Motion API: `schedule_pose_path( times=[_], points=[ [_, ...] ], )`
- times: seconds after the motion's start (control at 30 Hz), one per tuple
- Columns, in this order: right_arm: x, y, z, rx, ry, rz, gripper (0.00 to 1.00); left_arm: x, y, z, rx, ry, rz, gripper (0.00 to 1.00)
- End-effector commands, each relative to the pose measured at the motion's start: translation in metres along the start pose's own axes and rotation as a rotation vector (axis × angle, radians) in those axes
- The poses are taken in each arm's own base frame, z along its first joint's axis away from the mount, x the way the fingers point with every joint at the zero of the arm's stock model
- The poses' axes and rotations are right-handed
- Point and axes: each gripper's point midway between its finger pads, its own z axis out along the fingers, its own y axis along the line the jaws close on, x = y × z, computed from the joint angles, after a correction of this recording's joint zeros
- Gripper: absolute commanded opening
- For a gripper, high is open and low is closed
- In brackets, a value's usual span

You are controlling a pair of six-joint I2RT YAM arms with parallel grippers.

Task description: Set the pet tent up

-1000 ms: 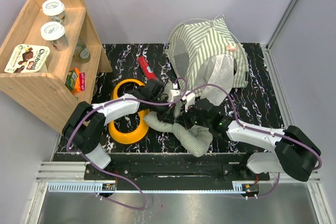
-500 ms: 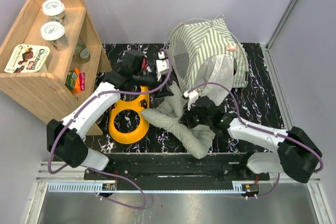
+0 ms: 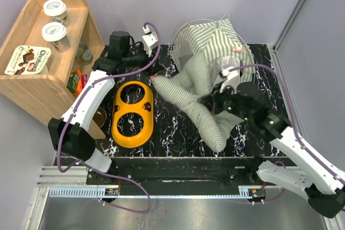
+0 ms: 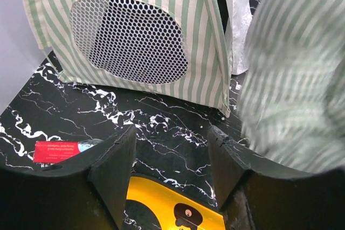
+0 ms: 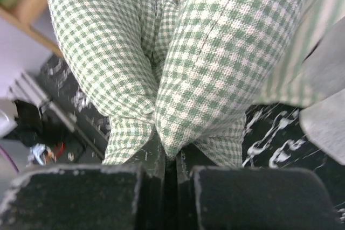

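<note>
The green-and-white striped pet tent (image 3: 215,44) stands at the back of the black marbled table, its round white mesh window (image 4: 129,39) facing my left wrist camera. The checked padded cushion (image 3: 194,98) hangs folded in front of the tent. My right gripper (image 3: 215,100) is shut on a fold of the cushion (image 5: 215,52) and holds it up. My left gripper (image 3: 153,67) is open and empty, left of the tent; its jaws (image 4: 171,154) stand wide apart above the table.
A yellow two-hole bowl stand (image 3: 132,112) lies left of centre. A red packet (image 4: 56,151) lies near the left gripper. A wooden shelf (image 3: 38,79) with cups and a box stands at the far left. Grey walls close in behind.
My left arm let go of the cushion and swung back towards the tent's left side. My right gripper lifted the cushion up and back towards the tent.
</note>
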Motion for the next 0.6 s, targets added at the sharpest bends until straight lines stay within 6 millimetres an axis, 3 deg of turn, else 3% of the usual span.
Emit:
schedule_pose_path(
  times=[0.0,0.1,0.13,0.3,0.43,0.57],
  points=[
    [-0.082,-0.020,-0.053,0.185,-0.265,-0.016,0.00,-0.009,0.006,0.014,0.012,-0.033,0.034,0.60],
    [-0.109,-0.051,-0.096,0.391,-0.415,-0.021,0.00,-0.008,-0.002,0.034,0.054,-0.044,0.015,0.60],
    [-0.114,-0.060,-0.110,0.448,-0.453,-0.022,0.00,-0.003,-0.012,0.049,0.072,-0.022,0.045,0.61],
    [-0.120,-0.089,-0.167,0.657,-0.575,-0.022,0.00,0.017,-0.042,0.108,0.101,0.062,0.136,0.69],
    [-0.113,-0.093,-0.173,0.683,-0.554,-0.037,0.00,0.012,-0.031,0.139,0.075,0.067,0.093,0.84],
    [-0.096,-0.101,-0.155,0.716,-0.440,-0.065,0.00,0.020,-0.028,0.167,0.077,0.087,0.069,0.86]
  ],
)
